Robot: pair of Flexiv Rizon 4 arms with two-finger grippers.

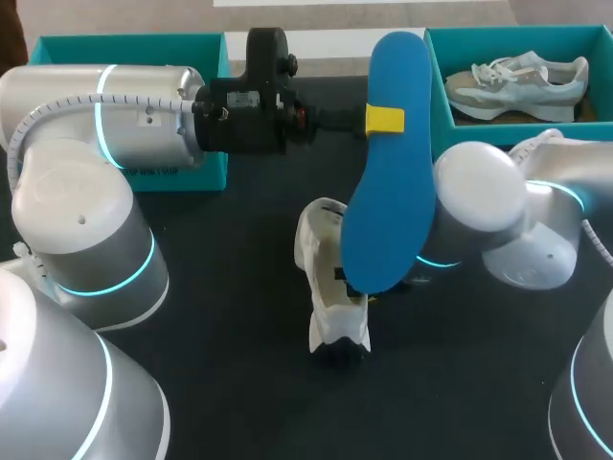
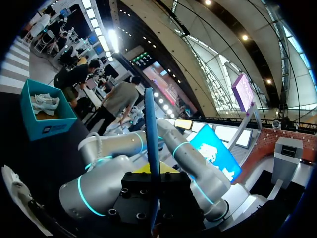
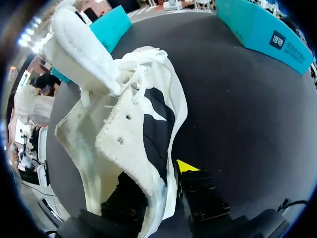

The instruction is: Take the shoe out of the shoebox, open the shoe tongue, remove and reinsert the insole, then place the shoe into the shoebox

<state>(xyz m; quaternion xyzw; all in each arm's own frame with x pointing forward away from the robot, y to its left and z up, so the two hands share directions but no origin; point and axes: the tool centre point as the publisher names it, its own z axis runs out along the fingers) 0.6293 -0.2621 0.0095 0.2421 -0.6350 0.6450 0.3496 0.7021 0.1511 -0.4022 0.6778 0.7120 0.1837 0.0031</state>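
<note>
Your left arm reaches level across from the left, and your left gripper [image 1: 383, 120] is clamped on the blue insole [image 1: 388, 192], raised over the white shoe [image 1: 326, 278]. Your right gripper [image 3: 163, 183] is opening at the shoe's side wall on the table [image 1: 230, 287].

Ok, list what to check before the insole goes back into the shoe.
1. Left jaws shut on blue insole: ok.
2. Right jaws shut on white shoe wall: no, they are opening.
3. Tongue pulled back, opening exposed: ok.
4. Insole's lower end lined up with the opening: cannot tell, it hides the opening in the head view.
5. Left teal shoebox free for the shoe: cannot tell, left arm covers it.
</note>
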